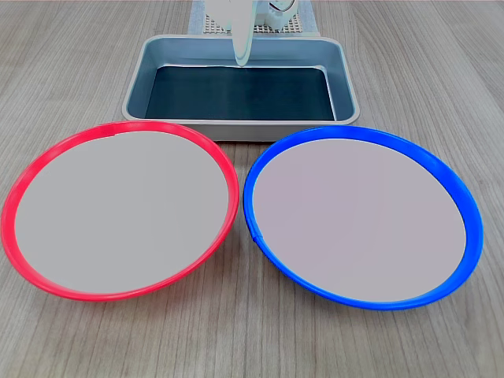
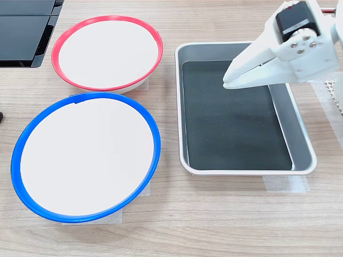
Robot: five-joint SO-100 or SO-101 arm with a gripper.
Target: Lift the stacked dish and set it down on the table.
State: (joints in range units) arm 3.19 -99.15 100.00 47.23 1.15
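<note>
The red-rimmed dish (image 1: 118, 209) (image 2: 107, 51) lies flat on the wood-grain table (image 1: 252, 339) (image 2: 214, 225), with nothing under or on it that I can see. It rests apart from the blue-rimmed dish (image 1: 362, 213) (image 2: 86, 155) beside it. My white gripper (image 2: 228, 83) (image 1: 242, 55) hangs over the grey metal tray (image 2: 246, 171) (image 1: 236, 130), well clear of both dishes. Its fingers are pressed together to a point and hold nothing.
The tray's dark floor is bare. A black device (image 2: 21, 32) sits at the second exterior view's top left. Pale tape strips (image 2: 284, 184) lie by the tray. The arm's perforated white base (image 2: 335, 93) (image 1: 268, 27) stands behind the tray.
</note>
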